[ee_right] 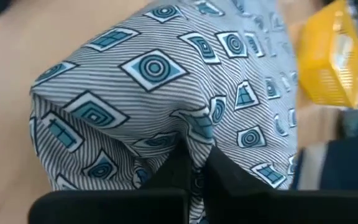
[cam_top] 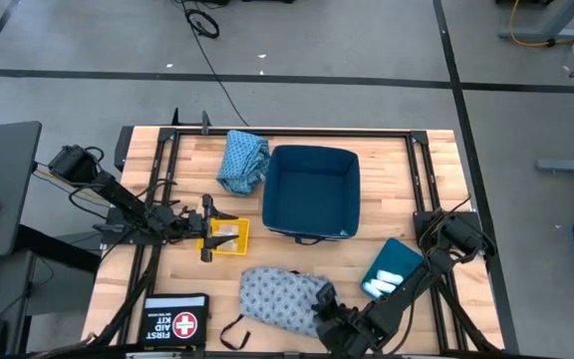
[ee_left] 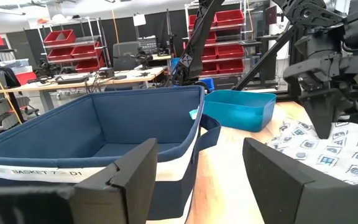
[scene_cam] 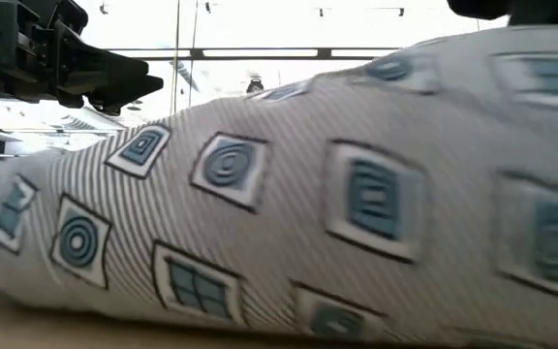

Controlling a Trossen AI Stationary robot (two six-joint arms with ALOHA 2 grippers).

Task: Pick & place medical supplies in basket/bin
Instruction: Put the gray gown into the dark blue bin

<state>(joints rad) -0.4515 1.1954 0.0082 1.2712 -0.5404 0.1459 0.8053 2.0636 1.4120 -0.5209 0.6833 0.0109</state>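
1. The right gripper (cam_top: 329,311) is seen at the near edge of the table, its fingers closed together on a pinched fold at the right end of the grey-blue patterned cloth garment (cam_top: 279,294), which bulges up off the wood just in front of the navy fabric basket (cam_top: 312,191).
2. The left gripper (cam_top: 207,227) is held with its fingers apart, empty, beside a small yellow tray (cam_top: 229,235) to the left of the basket.
3. For the lift to go well, the cloth would best be raised straight up until all of it hangs free of the table, then carried over the near wall of the basket and released above its middle, so that no part drapes over the rim.
4. A dark strap (cam_top: 232,329) trails from the garment's near-left corner and could snag on the first aid kit (cam_top: 175,321) beside it.
5. How much fabric is caught between the fingers cannot be judged, even in the right wrist view.
6. The low view is almost wholly filled by the cloth.
7. Three white rolls (cam_top: 385,282) lie in a teal bin (cam_top: 395,257) to the right.
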